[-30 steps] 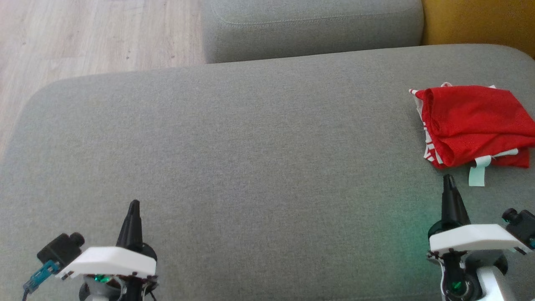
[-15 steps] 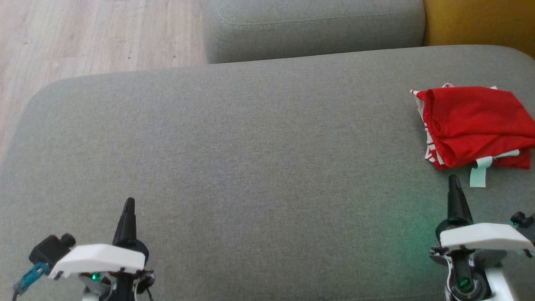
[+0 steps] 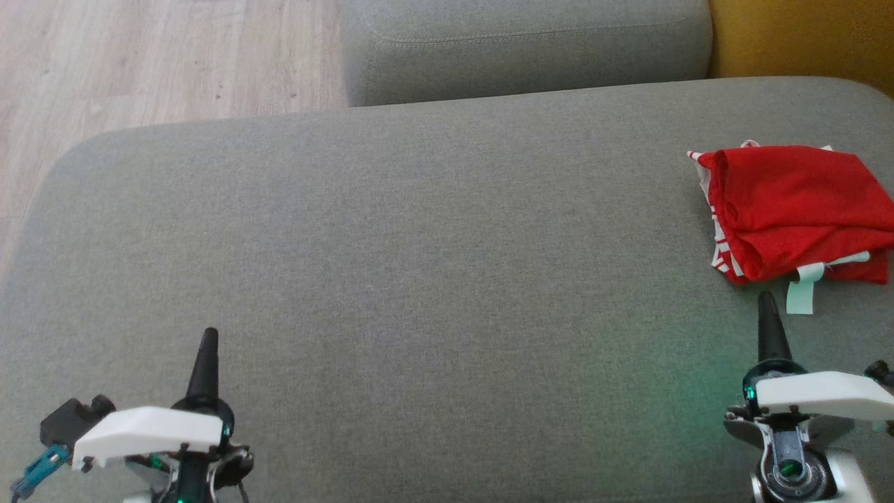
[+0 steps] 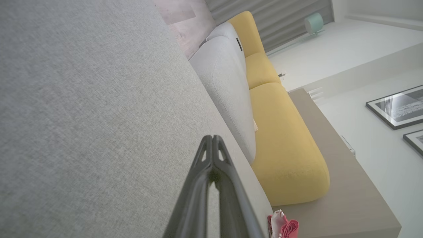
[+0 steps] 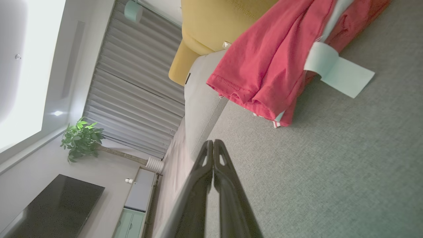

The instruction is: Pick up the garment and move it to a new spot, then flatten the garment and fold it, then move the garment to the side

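1. Both hands had eased outward in the head view. The left hand [image 3: 209, 339] drifted toward the left edge. The right hand [image 3: 767, 302] slid rightward, its tip near the garment [image 3: 796, 209] but apart from it. Each was clenched on nothing. The red garment lay folded at the right edge of the sofa seat [image 3: 419, 244], with a pale label [image 3: 800, 293] poking out. I judged the folding and the move aside done, and the arms retiring.
2. From the left wrist, the left hand [image 4: 213, 138] had its fingers pressed together over bare seat, and the garment [image 4: 286, 228] was a small red patch well apart.
3. From the right wrist, the right hand [image 5: 213, 142] was closed and empty. The garment [image 5: 264, 66] lay near ahead, resting directly on the cushion and in no container.
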`<state>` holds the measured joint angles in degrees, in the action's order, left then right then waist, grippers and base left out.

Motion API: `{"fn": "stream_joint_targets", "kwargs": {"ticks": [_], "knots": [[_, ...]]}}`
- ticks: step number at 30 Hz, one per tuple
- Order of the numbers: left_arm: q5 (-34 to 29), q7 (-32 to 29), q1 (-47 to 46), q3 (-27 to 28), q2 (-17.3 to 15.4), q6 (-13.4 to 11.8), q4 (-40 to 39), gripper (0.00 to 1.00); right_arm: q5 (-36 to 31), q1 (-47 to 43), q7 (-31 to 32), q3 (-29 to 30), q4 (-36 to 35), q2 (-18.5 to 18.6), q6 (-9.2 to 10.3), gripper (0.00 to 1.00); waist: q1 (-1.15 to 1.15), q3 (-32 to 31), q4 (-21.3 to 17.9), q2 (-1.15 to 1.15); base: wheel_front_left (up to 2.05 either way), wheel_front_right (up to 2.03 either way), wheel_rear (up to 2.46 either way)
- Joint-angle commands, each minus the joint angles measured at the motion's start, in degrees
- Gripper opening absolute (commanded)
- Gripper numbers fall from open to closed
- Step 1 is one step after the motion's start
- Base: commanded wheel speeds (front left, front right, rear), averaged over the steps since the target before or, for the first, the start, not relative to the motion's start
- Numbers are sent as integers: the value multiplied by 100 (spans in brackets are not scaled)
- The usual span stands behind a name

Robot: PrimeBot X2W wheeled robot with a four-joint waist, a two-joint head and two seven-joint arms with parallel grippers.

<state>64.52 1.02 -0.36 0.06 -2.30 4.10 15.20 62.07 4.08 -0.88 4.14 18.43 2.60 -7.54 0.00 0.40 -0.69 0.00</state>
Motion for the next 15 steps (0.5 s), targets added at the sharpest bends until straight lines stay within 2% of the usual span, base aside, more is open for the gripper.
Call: {"fn": "stream_joint_targets", "kwargs": {"ticks": [1, 15], "knots": [[143, -38, -358, 180, -40, 69, -156, 0, 161, 224, 37, -46, -229, 24, 4, 0, 0, -1, 2, 0, 0, 0, 0], [1016, -275, -433, 334, -46, 159, -142, 0, 1108, 220, 270, 48, -299, 25, 4, 0, 0, -8, 24, 0, 0, 0, 0]]}}
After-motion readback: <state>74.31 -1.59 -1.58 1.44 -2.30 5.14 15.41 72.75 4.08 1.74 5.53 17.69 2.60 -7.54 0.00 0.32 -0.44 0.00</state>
